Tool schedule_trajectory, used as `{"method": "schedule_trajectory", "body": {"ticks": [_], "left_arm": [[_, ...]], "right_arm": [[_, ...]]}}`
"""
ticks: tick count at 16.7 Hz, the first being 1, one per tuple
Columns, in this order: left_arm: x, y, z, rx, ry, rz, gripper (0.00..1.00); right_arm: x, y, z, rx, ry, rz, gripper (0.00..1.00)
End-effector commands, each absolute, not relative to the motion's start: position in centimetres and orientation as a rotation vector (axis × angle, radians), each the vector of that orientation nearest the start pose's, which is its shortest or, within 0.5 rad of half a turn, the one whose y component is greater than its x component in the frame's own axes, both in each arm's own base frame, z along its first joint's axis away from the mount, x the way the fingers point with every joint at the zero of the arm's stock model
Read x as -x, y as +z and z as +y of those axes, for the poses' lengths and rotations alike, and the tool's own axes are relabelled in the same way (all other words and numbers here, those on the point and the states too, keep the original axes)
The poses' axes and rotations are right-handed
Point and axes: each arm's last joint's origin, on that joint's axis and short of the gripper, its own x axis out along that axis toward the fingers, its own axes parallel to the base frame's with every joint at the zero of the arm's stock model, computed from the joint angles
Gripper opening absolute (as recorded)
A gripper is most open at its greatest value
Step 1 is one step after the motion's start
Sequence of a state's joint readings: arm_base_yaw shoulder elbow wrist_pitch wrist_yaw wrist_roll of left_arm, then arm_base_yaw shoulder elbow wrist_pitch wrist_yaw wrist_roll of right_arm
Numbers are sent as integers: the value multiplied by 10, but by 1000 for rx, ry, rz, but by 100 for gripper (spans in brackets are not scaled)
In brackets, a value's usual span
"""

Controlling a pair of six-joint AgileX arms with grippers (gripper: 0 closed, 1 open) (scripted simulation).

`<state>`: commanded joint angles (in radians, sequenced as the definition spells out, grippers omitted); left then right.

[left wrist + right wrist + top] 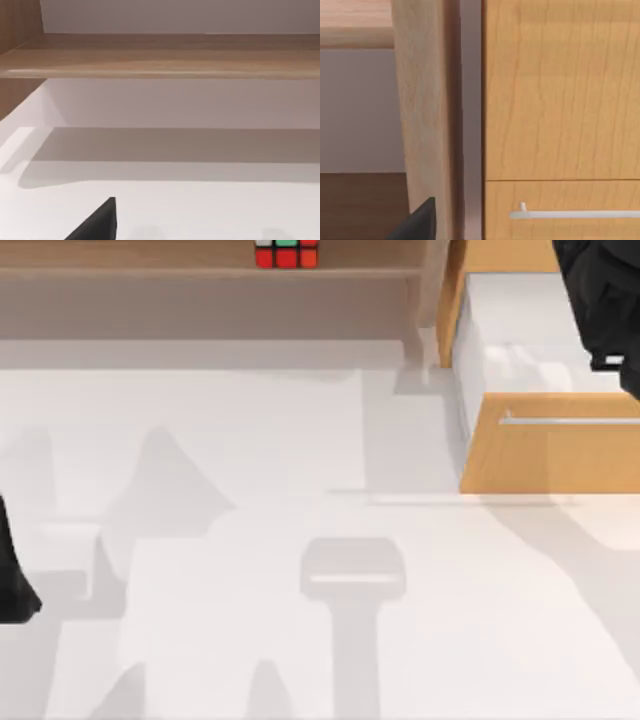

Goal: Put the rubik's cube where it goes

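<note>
The rubik's cube (286, 253) stands on a wooden shelf (150, 262) at the far edge of the table, a little left of the middle; its red, white and green stickers show. At the far right an open drawer (520, 350) with a white inside juts toward me, its wooden front (560, 455) carrying a silver handle (570, 421). My right arm (605, 310) hangs over the drawer's far right side, well apart from the cube. My left arm (12, 585) is parked at the table's left edge.
The white table (250, 440) spreads between shelf and near edge, crossed by grey shadows. A wooden post (432, 300) separates the shelf from the drawer cabinet. In the right wrist view a wooden cabinet face (560, 100) and a drawer handle (575, 215) sit close.
</note>
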<state>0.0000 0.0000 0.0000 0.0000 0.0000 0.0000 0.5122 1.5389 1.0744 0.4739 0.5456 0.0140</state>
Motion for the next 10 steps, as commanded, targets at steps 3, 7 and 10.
{"method": "schedule_trajectory", "body": {"ticks": [3, 7, 10], "left_arm": [[-106, 160, -1, 0, 0, 0, 100], [-106, 160, -1, 0, 0, 0, 100], [-106, 160, -1, 0, 0, 0, 100]], "right_arm": [[-359, 269, 239, 6, -6, 2, 100], [-380, 207, 318, 11, -1, 9, 100], [-383, 173, 354, 5, -6, 3, 100]]}}
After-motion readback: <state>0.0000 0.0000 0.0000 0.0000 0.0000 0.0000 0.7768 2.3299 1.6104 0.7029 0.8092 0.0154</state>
